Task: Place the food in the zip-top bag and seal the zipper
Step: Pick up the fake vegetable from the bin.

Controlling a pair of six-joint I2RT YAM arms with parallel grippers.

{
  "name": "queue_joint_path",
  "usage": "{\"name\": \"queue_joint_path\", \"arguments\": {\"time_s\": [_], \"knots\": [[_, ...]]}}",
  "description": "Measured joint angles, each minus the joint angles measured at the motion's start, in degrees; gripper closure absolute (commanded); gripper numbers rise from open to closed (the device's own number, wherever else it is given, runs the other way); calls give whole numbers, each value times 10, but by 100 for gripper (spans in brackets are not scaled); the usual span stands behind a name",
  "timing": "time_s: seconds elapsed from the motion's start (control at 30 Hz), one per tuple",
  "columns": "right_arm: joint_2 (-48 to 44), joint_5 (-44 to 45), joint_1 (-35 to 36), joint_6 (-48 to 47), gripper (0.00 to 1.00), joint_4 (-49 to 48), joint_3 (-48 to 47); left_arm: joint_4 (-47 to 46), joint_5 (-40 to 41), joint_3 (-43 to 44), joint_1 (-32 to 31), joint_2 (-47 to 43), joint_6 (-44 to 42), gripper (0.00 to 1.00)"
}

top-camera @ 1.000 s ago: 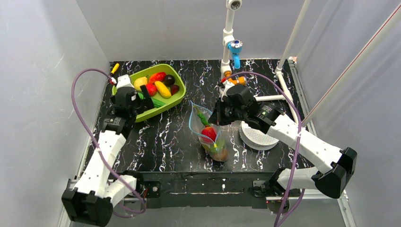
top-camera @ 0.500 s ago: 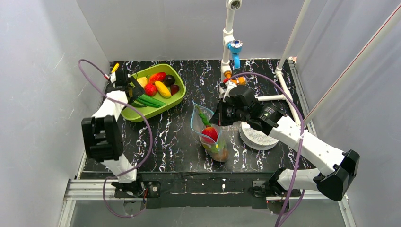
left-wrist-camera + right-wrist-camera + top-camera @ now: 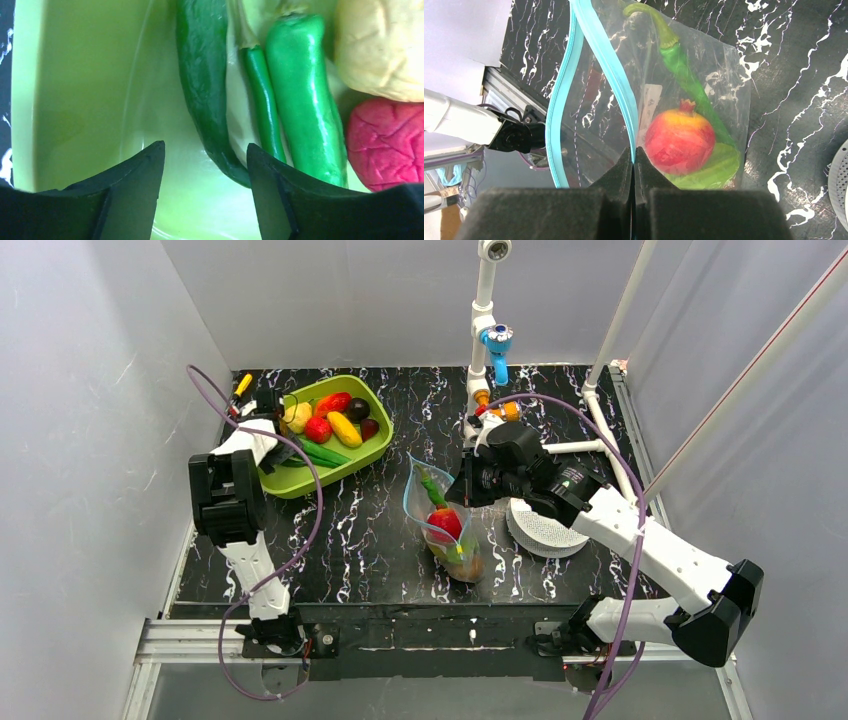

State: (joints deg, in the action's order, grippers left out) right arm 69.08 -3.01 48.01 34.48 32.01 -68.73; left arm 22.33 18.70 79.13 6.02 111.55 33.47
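- The bag (image 3: 440,525) stands in the middle of the worktop (image 3: 350,540), to the right of the green tray (image 3: 300,485).
- The right pincer (image 3: 634,156) is pressed together on one lip of the blue zipper (image 3: 611,75) and holds that side up. The other lip bows away from it, so the mouth is open and nothing is sealed.
- Some of the food is already inside: a red fruit (image 3: 680,135), a long green chili (image 3: 684,70) and something green under them. The top view also shows a brownish piece at the bottom, which I cannot name.
- More pieces lie in the tray: a dark green vegetable (image 3: 205,90), a bright green pepper (image 3: 305,110), a yellow piece (image 3: 380,45), a red piece (image 3: 390,145) and, in the top view, a dark purple one (image 3: 357,409).
- The left pincer (image 3: 205,160) hangs low over the tray with its fingers apart and holds nothing. The tip of the dark green vegetable lies about between them.
- In my judgement the task is less than half done. The tray pieces must go over one by one, and the zipper must be closed last.
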Motion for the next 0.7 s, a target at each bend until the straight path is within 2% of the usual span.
{"name": "queue_joint_path", "arguments": {"time_s": [0.13,0.33,0.43,0.7], "knots": [[2,-1,0,0,99,0,0,0,4,-10,1,0,1,55],[7,-2,0,3,99,0,0,-1,3,-10,2,7,1,58],[7,-2,0,3,99,0,0,-1,3,-7,2,14,1,76],[7,-2,0,11,99,2,-1,0,3,-6,2,13,-11,100]]}}
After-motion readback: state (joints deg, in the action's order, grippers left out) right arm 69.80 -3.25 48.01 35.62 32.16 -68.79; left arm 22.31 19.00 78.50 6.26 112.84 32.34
